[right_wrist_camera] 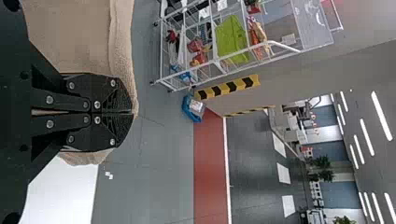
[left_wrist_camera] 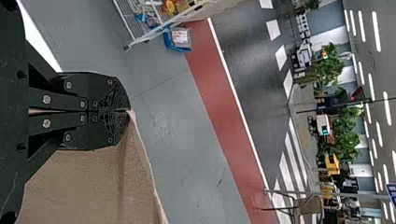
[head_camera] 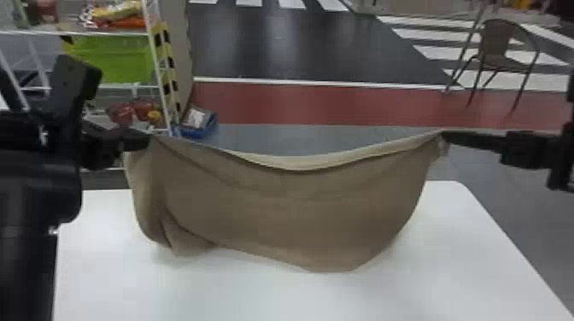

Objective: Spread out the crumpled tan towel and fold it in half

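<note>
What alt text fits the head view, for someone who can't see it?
A tan towel hangs, its top edge sagging, between the robot's shut left and right jaws over a white table; a shelf and a chair stand behind.

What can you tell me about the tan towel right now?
The towel is plain tan, soft-looking cloth with a fine weave. It hangs spread between the left gripper and the right gripper, each pinching its upper edge near one end. That edge sags in the middle, with a paler band along it. The left part droops in loose folds; the rest is fairly smooth. It hangs over the white table; I can't tell whether its lower edge touches. It isn't folded in half.
</note>
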Available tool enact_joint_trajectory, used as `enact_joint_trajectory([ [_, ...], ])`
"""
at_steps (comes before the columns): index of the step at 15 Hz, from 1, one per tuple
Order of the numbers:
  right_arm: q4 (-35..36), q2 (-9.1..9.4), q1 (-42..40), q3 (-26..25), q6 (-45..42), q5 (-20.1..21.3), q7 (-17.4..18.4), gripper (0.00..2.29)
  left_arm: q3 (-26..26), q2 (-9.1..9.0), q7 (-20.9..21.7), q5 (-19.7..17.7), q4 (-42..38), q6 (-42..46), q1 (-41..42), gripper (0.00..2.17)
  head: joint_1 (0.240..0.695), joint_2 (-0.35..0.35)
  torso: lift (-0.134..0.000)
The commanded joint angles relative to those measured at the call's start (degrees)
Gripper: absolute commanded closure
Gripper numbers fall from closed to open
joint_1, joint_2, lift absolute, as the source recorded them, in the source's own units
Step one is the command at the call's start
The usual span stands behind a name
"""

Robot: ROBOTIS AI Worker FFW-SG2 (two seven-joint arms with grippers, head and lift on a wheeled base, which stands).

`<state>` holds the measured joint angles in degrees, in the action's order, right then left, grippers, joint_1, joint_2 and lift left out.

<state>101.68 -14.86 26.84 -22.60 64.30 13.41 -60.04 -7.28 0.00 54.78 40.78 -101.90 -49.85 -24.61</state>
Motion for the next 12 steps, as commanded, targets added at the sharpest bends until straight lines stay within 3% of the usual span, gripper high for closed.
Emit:
enact_joint_trajectory([
  [1,-4.4,0.00,5.8,2.7,0.0,1.0,2.2,2.18,1.4,-0.15,-1.3,0.0,4.8,-0.4,-6.1,1.88,0.526,-0.106,-0.121],
  [4,-6.2,-0.09,10.8,3.3,-0.4,0.6,4.9,2.18,0.1,-0.15,-2.4,-0.1,5.0,-0.7,-9.8,1.88,0.473,-0.105,-0.121],
  [7,-5.5,-0.88,12.8,2.7,3.3,0.0,4.8,2.18,-2.7,-0.15,-0.6,-0.2,2.0,-3.2,-11.5,1.88,0.401,-0.094,-0.121],
  [10,4.4,-3.43,0.4,0.5,6.0,-4.1,2.8,2.18,-6.2,-0.15,2.9,-1.5,-11.7,-3.2,0.5,1.88,0.370,-0.088,-0.121],
  [12,10.0,-3.78,-10.8,-1.7,3.0,-6.5,1.3,2.18,-8.5,-0.15,4.2,-4.0,-19.0,-2.0,10.6,1.88,0.427,-0.082,-0.121],
])
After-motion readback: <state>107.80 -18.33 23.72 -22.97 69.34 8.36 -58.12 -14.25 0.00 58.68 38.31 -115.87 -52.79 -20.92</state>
